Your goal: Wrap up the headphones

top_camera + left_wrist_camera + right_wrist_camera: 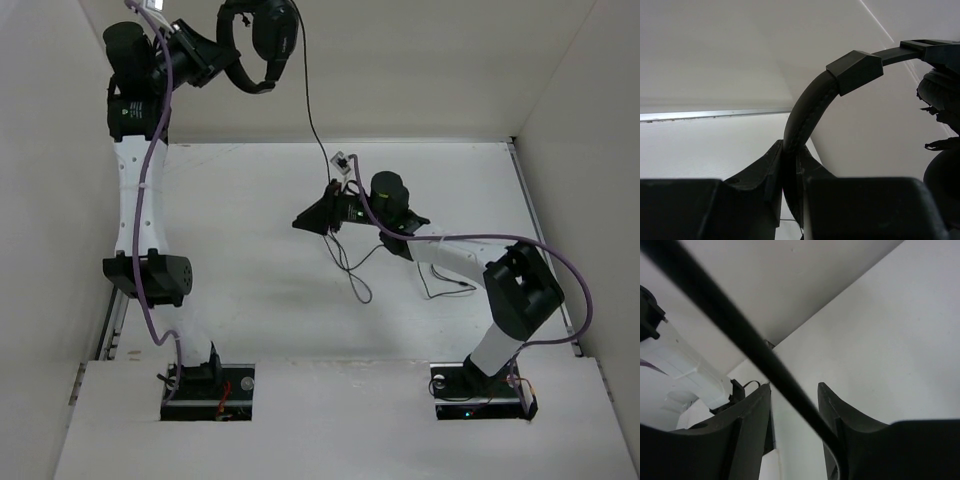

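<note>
The black headphones hang high at the back left, held by the headband. My left gripper is shut on that headband, which passes up between the fingers; the earcups show at the right edge. The thin black cable drops from the headphones to my right gripper above the table's middle. In the right wrist view the cable runs diagonally between the fingers of the open right gripper. The rest of the cable lies in loose loops on the table.
The white table is walled at the back and both sides. A small light piece sits by the cable just behind the right gripper. Purple arm cables loop over the right arm, and the left arm stands tall at the left.
</note>
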Motion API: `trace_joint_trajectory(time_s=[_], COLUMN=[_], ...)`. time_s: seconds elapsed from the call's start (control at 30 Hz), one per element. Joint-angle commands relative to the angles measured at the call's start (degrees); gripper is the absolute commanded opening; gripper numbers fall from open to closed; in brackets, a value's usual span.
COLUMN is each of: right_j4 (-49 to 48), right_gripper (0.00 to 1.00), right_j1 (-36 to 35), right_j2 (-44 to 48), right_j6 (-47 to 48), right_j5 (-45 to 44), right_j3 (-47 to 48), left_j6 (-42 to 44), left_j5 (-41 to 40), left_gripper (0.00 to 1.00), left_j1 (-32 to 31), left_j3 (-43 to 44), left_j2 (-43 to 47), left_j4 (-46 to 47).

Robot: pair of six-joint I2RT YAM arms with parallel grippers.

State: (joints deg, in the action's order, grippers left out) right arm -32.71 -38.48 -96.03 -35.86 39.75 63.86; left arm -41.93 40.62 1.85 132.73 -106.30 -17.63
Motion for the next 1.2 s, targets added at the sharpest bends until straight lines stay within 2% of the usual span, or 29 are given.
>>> trace_joint_trajectory(time_s=[0.0,0.17,0.3,0.37,0.47,0.57,0.7,0.83,0.93,0.97,1.07,1.17], right_j4=[-3.0,-0.2,4.1,6.8,10.6,16.4,28.6,45.8,58.5,63.5,66.5,65.1], right_gripper=[0.47,0.38,0.13,0.06,0.02,0.01,0.01,0.01,0.00,0.00,0.00,0.00], right_j1=[-0.6,-1.6,-2.2,-2.3,-2.2,-1.6,0.3,0.9,0.1,-1.1,-2.3,-2.5], right_j2=[1.1,1.5,1.5,1.7,2.4,3.3,4.2,4.1,2.4,2.0,2.3,4.0], right_j6=[2.1,5.7,9.1,11.0,13.7,18.1,29.4,48.8,66.1,75.0,85.4,96.1], right_j5=[1.8,3.5,5.9,6.0,6.0,5.3,2.6,-7.5,-19.0,-25.2,-35.0,-46.1], right_j3=[-1.6,-2.2,-0.4,0.8,2.8,5.0,10.0,19.1,26.4,28.9,30.4,29.7], left_j6=[-3.7,-4.8,-5.3,-5.4,-5.3,-4.8,-2.7,4.4,10.1,13.9,19.8,26.5], left_j5=[1.1,0.6,-0.1,-0.5,-1.1,-2.1,-4.9,-12.9,-23.9,-28.9,-35.8,-42.4], left_gripper=[0.01,0.01,0.01,0.01,0.01,0.01,0.01,0.01,0.01,0.01,0.01,0.01], left_j1=[2.3,3.9,4.4,4.3,3.5,2.7,0.9,-2.1,-4.6,-6.3,-8.9,-11.7], left_j3=[4.1,5.2,5.0,4.7,4.1,3.7,1.7,-1.7,-6.1,-8.2,-10.1,-11.1], left_j2=[0.6,-0.3,-0.8,-0.9,-1.1,-1.4,-1.5,-1.0,-0.1,0.1,0.0,-1.0], left_j4=[6.0,7.3,7.6,7.6,7.6,7.6,7.2,4.0,2.9,2.8,2.4,0.8])
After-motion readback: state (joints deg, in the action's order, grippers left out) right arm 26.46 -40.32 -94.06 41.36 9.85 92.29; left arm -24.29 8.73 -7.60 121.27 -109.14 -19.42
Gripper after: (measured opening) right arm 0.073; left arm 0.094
